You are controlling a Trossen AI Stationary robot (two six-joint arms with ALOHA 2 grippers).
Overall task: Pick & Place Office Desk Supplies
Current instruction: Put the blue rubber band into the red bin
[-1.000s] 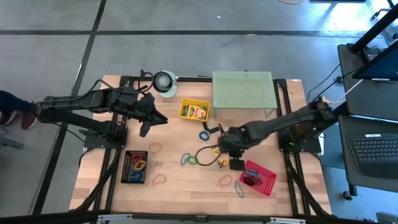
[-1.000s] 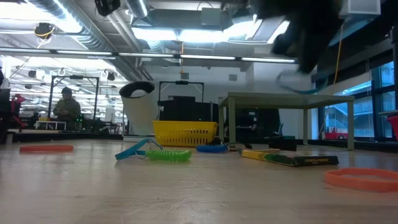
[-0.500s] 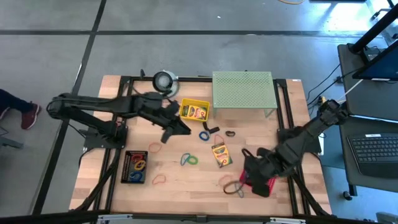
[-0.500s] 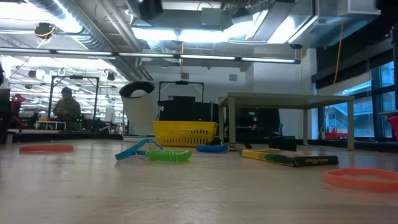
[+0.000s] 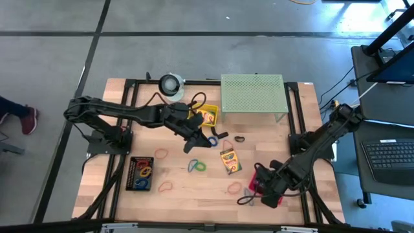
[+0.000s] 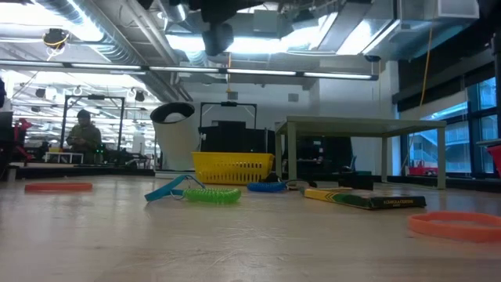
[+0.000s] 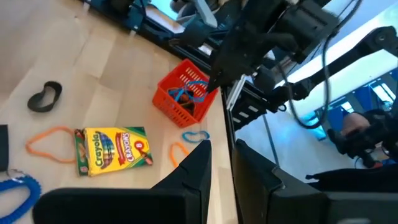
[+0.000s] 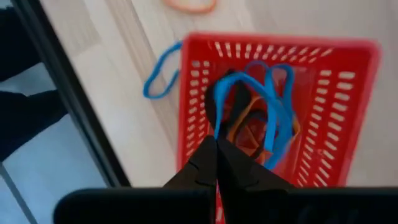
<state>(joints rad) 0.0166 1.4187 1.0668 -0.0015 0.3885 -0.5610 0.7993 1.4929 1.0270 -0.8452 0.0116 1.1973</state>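
Note:
My right gripper [image 8: 216,148] hovers over the red basket [image 8: 280,43] near the table's right front, shut on a blue rubber band [image 8: 267,99]. In the high view this gripper [image 5: 265,189] covers most of that basket [image 5: 277,195]. My left gripper [image 5: 193,144] hangs above the table's middle beside a blue coil band [image 5: 212,140]. Its fingers [image 7: 231,165] stand a narrow gap apart with nothing between them. A crayon box [image 5: 229,162] lies flat on the wood, and a black clip [image 5: 239,139] lies farther back. My right gripper pinches the blue band's upper end [image 8: 216,127] between its two fingertips. It comes from above, pointing steeply down. The band hangs slack below the fingers, its loop lying inside the red basket on the other bands there.
A yellow basket [image 5: 207,115] holding a crayon box sits behind my left arm. A black tray [image 5: 141,173] with bands is front left. The green stand [image 5: 252,94] and a roll [image 5: 171,84] are at the back. Loose bands [image 5: 196,166] lie around; another blue one [image 8: 158,74] lies beside the red basket.
My right gripper has swung from the table's middle toward the near right corner with the blue band, rolling its wrist, and now hangs over the red basket. That uncovered the crayon box. My left gripper has reached toward the table's right, sinking a little.

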